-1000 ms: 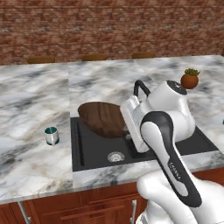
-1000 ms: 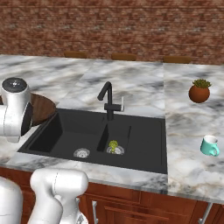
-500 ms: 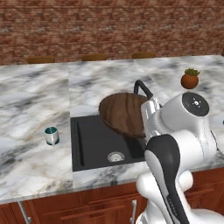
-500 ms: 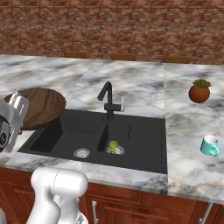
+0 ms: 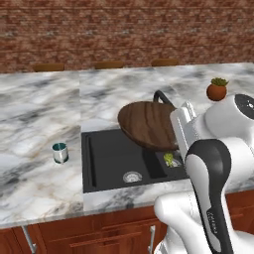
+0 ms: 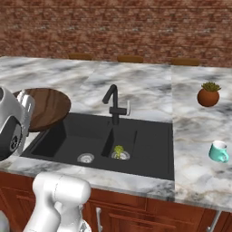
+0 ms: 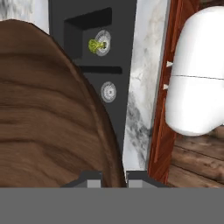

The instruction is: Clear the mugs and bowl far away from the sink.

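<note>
Left base view: I hold the wooden bowl (image 5: 149, 124) lifted over the black sink (image 5: 106, 161); a teal mug (image 5: 60, 153) stands on the counter (image 5: 34, 124) to its left. Right base view: another mug (image 6: 219, 151) sits right of the sink. Hand view: my claw (image 7: 113, 178) pinches the bowl's rim.

Arm raised, tool (image 7: 113, 178) clamped on bowl (image 5: 149, 124) rim

Bowl (image 5: 149, 124): dark wood, visible grain. Sink (image 6: 104, 138): matt black, steel drains. Counter (image 6: 195, 131): glossy veined marble. Wall (image 5: 124, 30): rough brick at 12 o'clock.
</note>
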